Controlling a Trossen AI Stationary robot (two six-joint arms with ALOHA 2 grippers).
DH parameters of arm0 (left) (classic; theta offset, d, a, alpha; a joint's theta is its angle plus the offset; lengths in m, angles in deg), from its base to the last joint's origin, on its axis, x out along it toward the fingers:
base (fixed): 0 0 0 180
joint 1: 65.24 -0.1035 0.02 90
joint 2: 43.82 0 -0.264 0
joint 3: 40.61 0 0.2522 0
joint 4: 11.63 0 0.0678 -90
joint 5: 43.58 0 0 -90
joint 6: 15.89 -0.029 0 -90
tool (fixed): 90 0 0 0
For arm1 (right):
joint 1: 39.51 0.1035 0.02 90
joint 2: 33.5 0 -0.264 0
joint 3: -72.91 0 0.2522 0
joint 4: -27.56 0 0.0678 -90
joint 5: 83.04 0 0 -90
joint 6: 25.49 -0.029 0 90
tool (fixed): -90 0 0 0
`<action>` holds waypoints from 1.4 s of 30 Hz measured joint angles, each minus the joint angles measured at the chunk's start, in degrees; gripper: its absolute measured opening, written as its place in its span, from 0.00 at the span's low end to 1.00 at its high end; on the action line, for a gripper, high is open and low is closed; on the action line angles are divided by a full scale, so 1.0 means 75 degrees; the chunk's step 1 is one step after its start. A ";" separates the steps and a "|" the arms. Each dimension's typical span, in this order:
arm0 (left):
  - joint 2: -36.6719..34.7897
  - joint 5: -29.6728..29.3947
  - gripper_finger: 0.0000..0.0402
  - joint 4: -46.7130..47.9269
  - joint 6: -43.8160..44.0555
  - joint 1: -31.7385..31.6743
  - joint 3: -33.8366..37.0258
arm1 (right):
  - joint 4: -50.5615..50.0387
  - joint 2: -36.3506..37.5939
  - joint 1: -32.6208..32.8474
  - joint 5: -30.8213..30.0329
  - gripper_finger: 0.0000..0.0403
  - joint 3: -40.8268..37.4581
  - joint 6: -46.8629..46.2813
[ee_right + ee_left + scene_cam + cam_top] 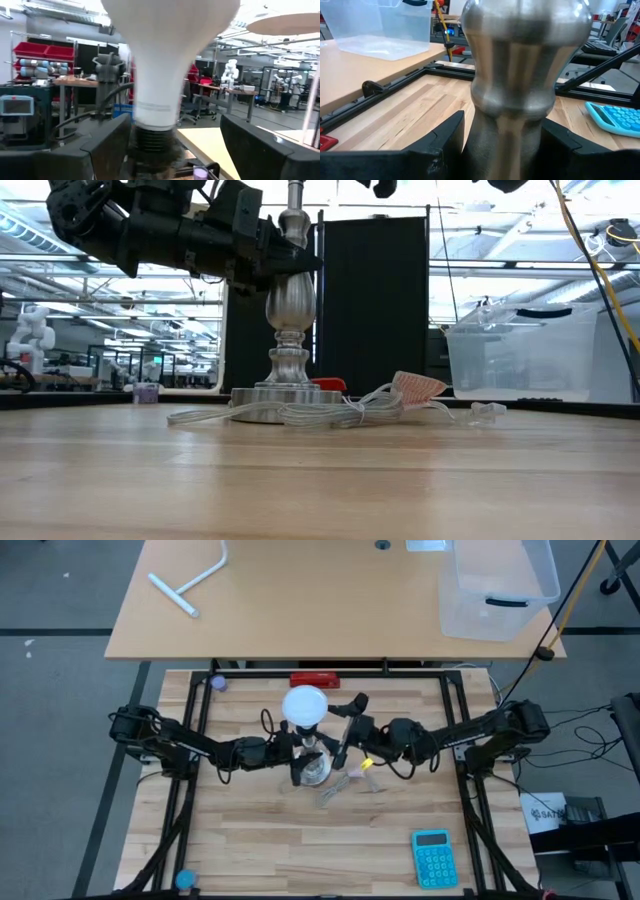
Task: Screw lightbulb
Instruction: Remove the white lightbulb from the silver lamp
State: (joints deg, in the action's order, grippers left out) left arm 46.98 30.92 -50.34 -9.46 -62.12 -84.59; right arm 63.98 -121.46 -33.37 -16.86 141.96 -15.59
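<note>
A silver lamp stand (288, 320) rises upright from its round foot (283, 394) at the table's middle. The white lightbulb (305, 705) stands on its top, with the ribbed screw base (150, 137) down in the dark socket. My left gripper (290, 752) reaches in from the table's left and is shut on the stand's stem. My right gripper (345, 728) is open, just to the right of the bulb at the height of its neck (156, 107). In the right wrist view, the neck shows between its fingers (260, 150), apart from them. My left gripper pinches the stand's silver stem (506, 135) between its two fingers (445, 145), at the narrow part just below a rounded bulge. The fingers come in about level from the table's left and lie across the stem. The stand stays upright with its foot on the table.
The lamp's clear cord (330, 415) lies in loose loops right of the foot, with a small pinkish piece (420, 385) beside it. A teal calculator (433, 858) lies near the front right. A red block (314, 679) sits at the far edge, and a clear bin (497, 585) on the table beyond.
</note>
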 joint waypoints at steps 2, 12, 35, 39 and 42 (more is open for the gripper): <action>0.0000 -0.0002 0.47 0.0009 0.0017 0.0000 0.0000 | -0.0007 -0.0007 0.0061 0.0017 0.74 0.0019 0.0044; 0.0000 -0.0008 0.47 0.0023 0.0035 0.0000 0.0000 | -0.0436 -0.0001 0.0121 0.0018 0.74 0.0572 -0.0133; 0.0000 -0.0010 0.47 0.0023 0.0064 0.0000 0.0000 | -0.2317 0.0004 -0.0310 0.1026 0.52 0.1535 -0.0777; 0.0000 -0.0009 0.47 0.0027 0.0076 0.0000 0.0000 | -0.2305 0.0004 -0.0314 0.1032 0.35 0.1535 -0.0714; 0.0000 -0.0010 0.47 0.0026 0.0081 0.0000 0.0000 | -0.2308 0.0004 -0.0364 0.1087 0.34 0.1535 -0.0681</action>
State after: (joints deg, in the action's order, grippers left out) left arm 46.98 30.84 -50.14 -8.85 -62.12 -84.59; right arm 46.67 -121.42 -36.10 -8.70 153.47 -20.69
